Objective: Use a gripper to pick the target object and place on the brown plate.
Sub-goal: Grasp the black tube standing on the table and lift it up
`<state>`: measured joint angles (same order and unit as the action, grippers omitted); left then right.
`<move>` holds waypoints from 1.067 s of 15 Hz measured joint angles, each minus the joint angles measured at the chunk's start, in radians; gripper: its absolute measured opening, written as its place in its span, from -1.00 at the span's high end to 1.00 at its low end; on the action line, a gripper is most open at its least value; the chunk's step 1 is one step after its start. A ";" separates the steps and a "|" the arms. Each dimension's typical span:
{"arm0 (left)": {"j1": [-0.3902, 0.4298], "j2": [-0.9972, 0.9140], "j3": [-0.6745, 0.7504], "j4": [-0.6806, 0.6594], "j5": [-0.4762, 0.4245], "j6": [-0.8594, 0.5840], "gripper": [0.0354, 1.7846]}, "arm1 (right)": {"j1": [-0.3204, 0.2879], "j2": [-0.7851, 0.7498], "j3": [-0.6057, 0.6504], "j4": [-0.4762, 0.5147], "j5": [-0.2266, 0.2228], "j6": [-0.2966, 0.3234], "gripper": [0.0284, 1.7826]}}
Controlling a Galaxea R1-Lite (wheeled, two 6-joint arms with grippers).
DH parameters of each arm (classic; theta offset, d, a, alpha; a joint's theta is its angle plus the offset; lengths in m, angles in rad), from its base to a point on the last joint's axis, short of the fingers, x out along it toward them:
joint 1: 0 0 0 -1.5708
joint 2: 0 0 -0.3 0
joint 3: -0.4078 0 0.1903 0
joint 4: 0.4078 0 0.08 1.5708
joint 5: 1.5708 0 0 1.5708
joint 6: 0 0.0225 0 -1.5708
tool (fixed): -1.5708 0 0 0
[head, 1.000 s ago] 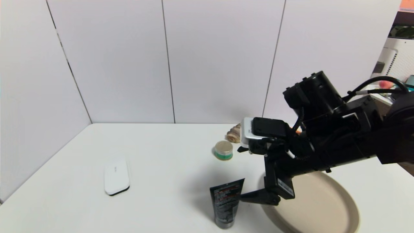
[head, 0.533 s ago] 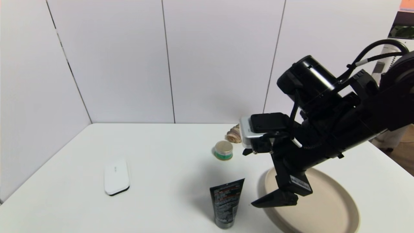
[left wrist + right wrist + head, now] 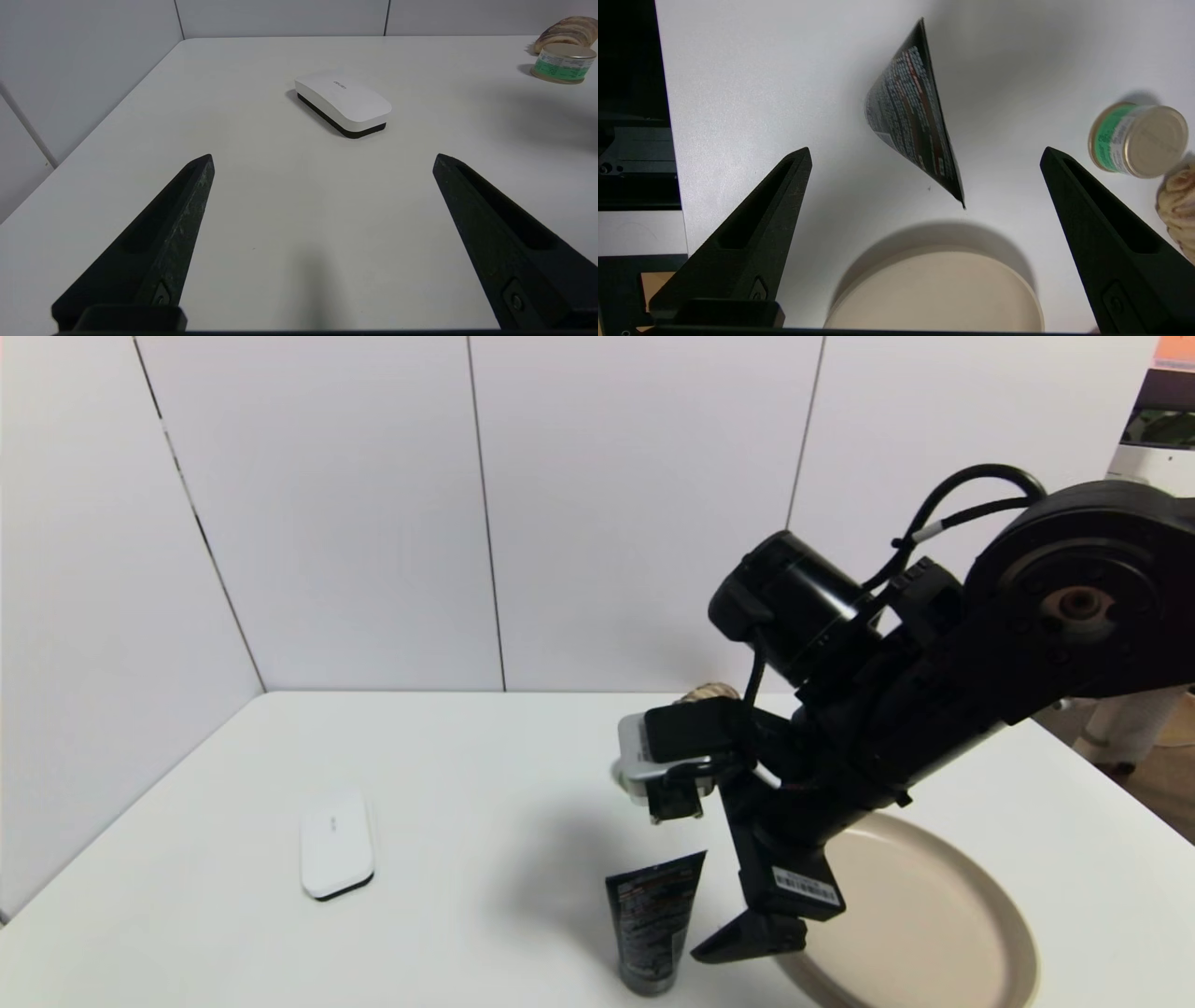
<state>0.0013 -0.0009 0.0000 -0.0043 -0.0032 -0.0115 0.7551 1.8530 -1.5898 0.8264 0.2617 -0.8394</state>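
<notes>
The right gripper [image 3: 924,158] hangs above the black tube [image 3: 652,919] — jaws spread wide, holding nothing. The tube stands cap-down on the table [image 3: 467,784], just beside the tan plate [image 3: 934,933]. The left gripper [image 3: 322,163] — also wide open — holds nothing.

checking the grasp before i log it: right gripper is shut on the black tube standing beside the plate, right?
Not quite. The right gripper is open and holds nothing; the right wrist view shows its fingers spread wide with the tube free between them. The rest holds: the tube stands beside the plate in the head view.
</notes>
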 joint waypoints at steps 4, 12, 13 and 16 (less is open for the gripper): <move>0.000 0.000 0.000 0.000 0.000 0.000 -0.89 | 0.040 0.058 -0.019 0.000 -0.041 -0.001 -0.90; 0.000 0.000 0.000 0.000 0.000 0.000 -0.89 | 0.062 0.158 -0.067 -0.001 -0.084 -0.001 -0.90; 0.000 0.000 0.000 0.000 0.000 0.000 -0.89 | 0.063 0.168 -0.069 -0.001 -0.084 -0.002 -0.90; 0.000 0.000 0.000 0.000 0.000 0.000 -0.89 | 0.070 0.184 -0.066 0.006 -0.087 -0.001 -0.90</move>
<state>0.0013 -0.0009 0.0000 -0.0043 -0.0032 -0.0119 0.8255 2.0368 -1.6553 0.8326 0.1749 -0.8400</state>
